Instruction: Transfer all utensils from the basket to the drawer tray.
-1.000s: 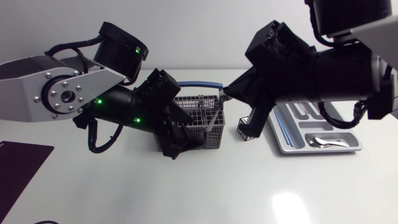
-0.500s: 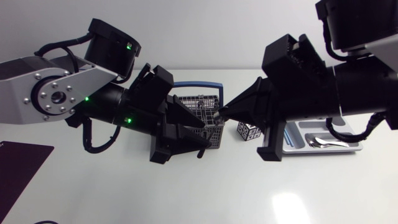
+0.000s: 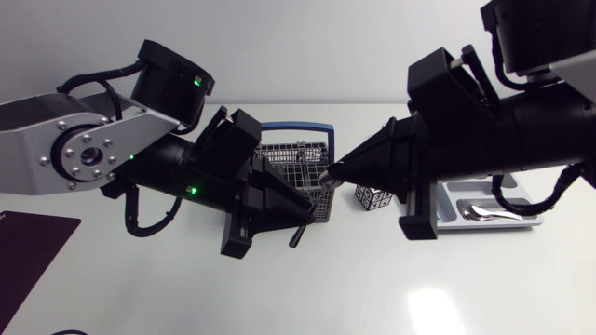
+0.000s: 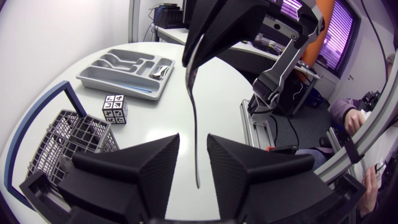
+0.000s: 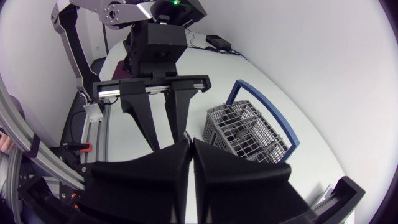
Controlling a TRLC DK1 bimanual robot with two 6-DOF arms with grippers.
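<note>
A slim metal utensil (image 4: 195, 124) hangs in the air, its upper end pinched in my right gripper (image 4: 194, 53), which is shut on it. Its lower end sits between the fingers of my left gripper (image 4: 193, 155), which stand a little apart on either side without touching it. In the head view both grippers meet just in front of the grey wire basket (image 3: 284, 154): right gripper (image 3: 328, 173) above, left gripper (image 3: 300, 221) below. The right wrist view shows my right gripper (image 5: 189, 155) pressed together, my left gripper (image 5: 163, 134) ahead, and the basket (image 5: 242, 134). The grey drawer tray (image 3: 466, 221) holds a spoon (image 3: 480, 213).
A small cube with black-and-white markers (image 3: 372, 197) stands between basket and tray. The basket has a blue handle (image 3: 296, 127) raised at its back. A dark mat (image 3: 28, 251) lies at the table's left edge.
My right gripper has carried the utensil from above the basket toward the front. My left gripper has come up around its lower end, and its fingers have narrowed.
</note>
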